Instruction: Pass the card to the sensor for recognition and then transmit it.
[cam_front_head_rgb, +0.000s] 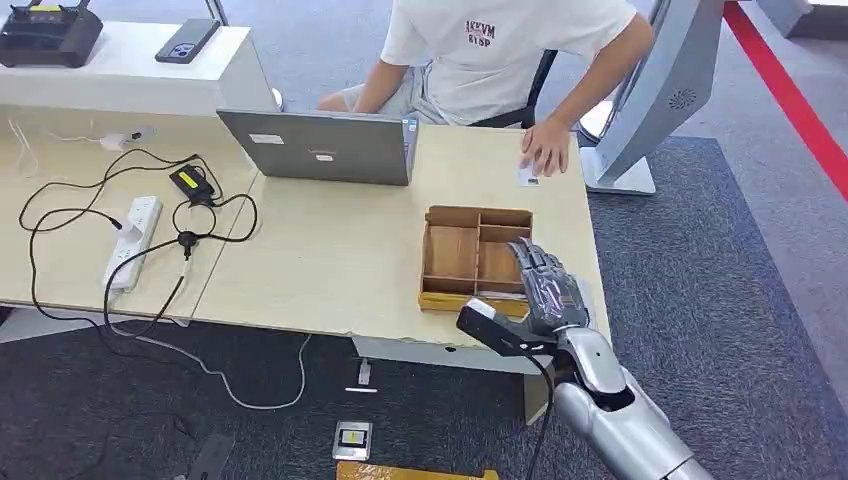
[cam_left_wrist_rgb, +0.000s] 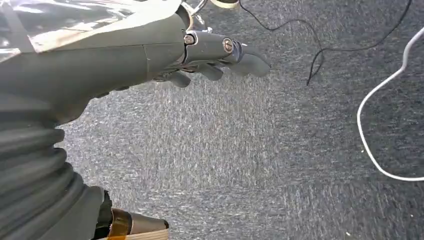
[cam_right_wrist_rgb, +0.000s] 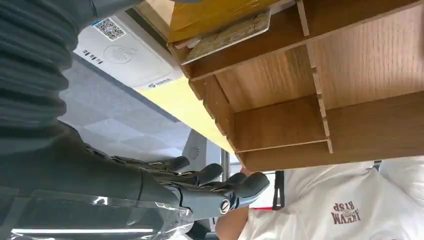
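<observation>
A small white card lies on the desk's far right, under the fingers of a person's hand. My right hand hovers over the right side of a wooden compartment tray, fingers stretched out and holding nothing. From the right wrist, those fingers spread beside the tray, and a white sensor pad with a QR code lies on the desk next to the tray. My left hand hangs over grey carpet, fingers loosely extended, empty.
A grey laptop stands at the desk's middle back in front of the seated person. A power strip and black cables lie at the left. A white kiosk stand rises right of the desk. A phone lies on the back counter.
</observation>
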